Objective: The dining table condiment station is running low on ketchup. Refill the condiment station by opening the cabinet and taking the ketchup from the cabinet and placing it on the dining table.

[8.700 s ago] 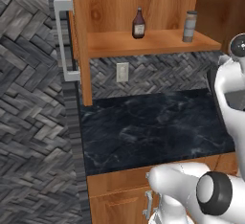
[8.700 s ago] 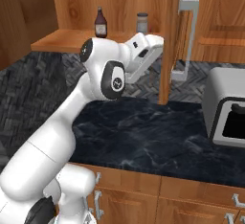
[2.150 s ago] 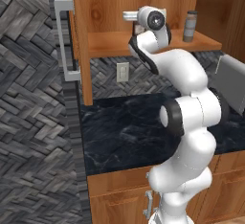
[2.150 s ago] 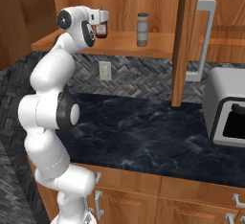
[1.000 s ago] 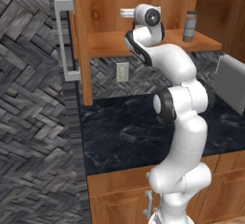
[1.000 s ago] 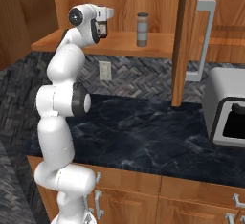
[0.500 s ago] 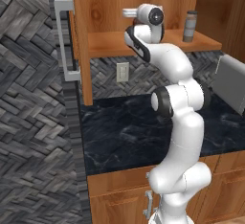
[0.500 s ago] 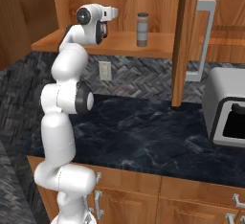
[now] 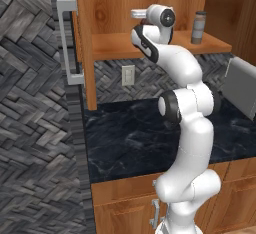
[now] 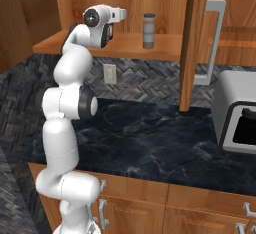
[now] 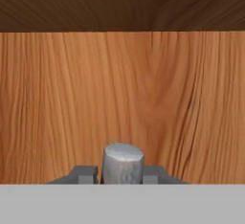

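My gripper (image 11: 123, 173) is inside the open cabinet (image 9: 117, 5), up at its wooden shelf (image 10: 127, 44). In the hand view its two fingers (image 11: 84, 174) press on either side of the ketchup (image 11: 123, 162), whose rounded cap top shows between them against the cabinet's back wall. In the left base view the hand (image 9: 138, 14) points into the cabinet, and the bottle is hidden behind it. The right base view shows the gripper (image 10: 122, 13) over the same shelf. The dining table is out of view.
A grey cylindrical can (image 10: 148, 30) stands on the shelf to the right of the hand. Both cabinet doors (image 9: 80, 43) (image 10: 194, 43) hang open. Below lies a black marble counter (image 9: 130, 138), with a silver appliance (image 10: 239, 118) at its right end.
The fingers have closed in from wide open onto the ketchup. The hand has moved slightly to the right over the shelf.
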